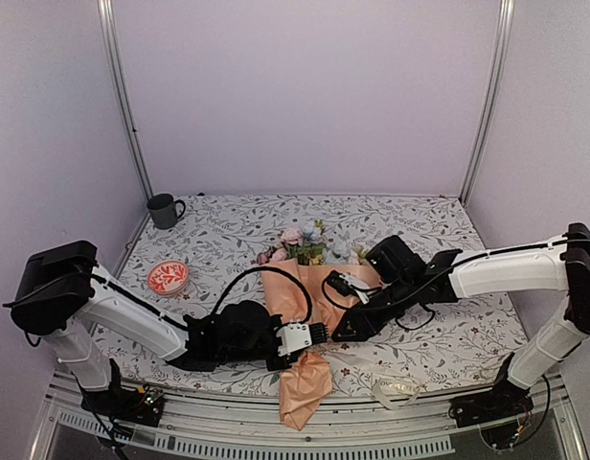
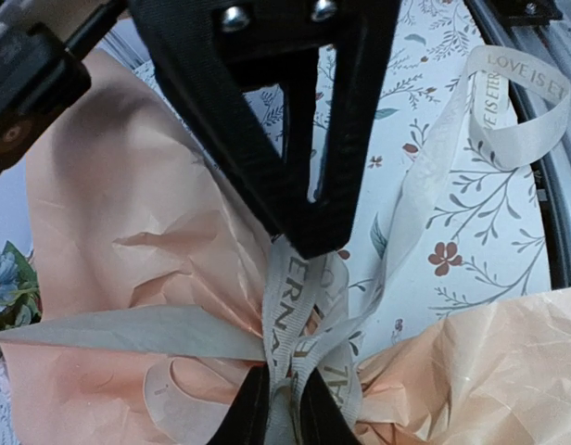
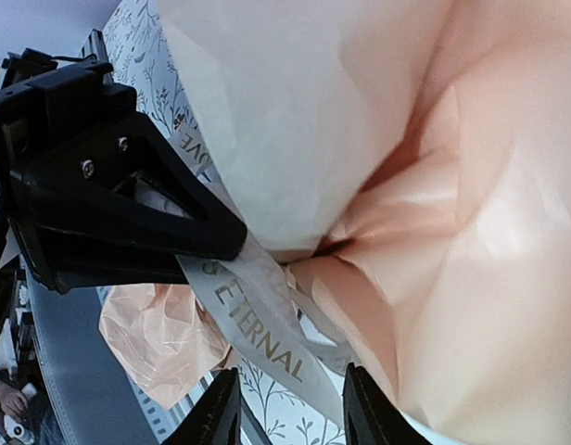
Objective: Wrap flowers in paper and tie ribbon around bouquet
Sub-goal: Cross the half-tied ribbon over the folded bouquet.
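**Left pinch on the ribbon, right fingers apart**

My left gripper (image 2: 281,413) is pressed together on the ribbon (image 2: 295,306), where it crosses the gathered paper (image 2: 128,213). My right gripper (image 3: 290,417) stands spread, with the ribbon's printed length running down towards the gap. The bouquet (image 1: 305,287) lies beneath both, its long axis running away from my bases and its flowers (image 1: 305,244) pointing outward. Only the top view shows its whole length; the wrist views show the lettering more clearly.

one each: bouquet (image 1: 287,287), ribbon (image 2: 295,306), mug (image 1: 164,210), dish (image 1: 168,276)
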{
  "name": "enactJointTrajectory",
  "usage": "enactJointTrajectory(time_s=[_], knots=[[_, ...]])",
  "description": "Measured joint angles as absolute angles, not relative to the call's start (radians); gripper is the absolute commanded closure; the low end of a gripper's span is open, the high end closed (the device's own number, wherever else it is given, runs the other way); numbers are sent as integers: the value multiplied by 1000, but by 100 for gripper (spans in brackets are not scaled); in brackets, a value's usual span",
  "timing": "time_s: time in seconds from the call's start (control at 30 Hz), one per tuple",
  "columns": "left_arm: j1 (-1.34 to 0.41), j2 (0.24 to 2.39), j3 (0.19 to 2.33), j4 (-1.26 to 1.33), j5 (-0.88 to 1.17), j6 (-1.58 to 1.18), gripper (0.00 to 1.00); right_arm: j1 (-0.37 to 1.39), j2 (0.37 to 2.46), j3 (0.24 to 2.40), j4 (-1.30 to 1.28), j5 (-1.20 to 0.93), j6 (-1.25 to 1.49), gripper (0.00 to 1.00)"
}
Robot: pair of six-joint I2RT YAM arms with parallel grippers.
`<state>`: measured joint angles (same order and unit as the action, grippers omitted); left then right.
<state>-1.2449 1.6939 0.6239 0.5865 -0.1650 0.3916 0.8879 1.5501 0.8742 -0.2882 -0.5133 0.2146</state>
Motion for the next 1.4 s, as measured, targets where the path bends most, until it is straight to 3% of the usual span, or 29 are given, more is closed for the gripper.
enactJointTrajectory(time_s=[0.27,0.6,0.7,0.87,0.97,1.17,1.4], knots=[[-1245,1694,624,586,-165,391,86,920,1420,762,-167,-434,319,59],[-1245,1694,624,584,-165,390,85,942,1501,731,-94,-383,352,57],[-1245,1694,624,584,-165,390,84,946,1520,731,-72,-377,353,65],[-1245,1693,624,583,-165,390,84,948,1539,731,-53,-355,354,92],[-1245,1693,624,582,-164,390,84,949,1542,732,-50,-347,356,100],[-1245,1692,624,580,-160,389,76,948,1541,733,-51,-350,355,100],[-1245,1692,624,567,-147,388,60,952,1494,733,-60,-369,355,100]])
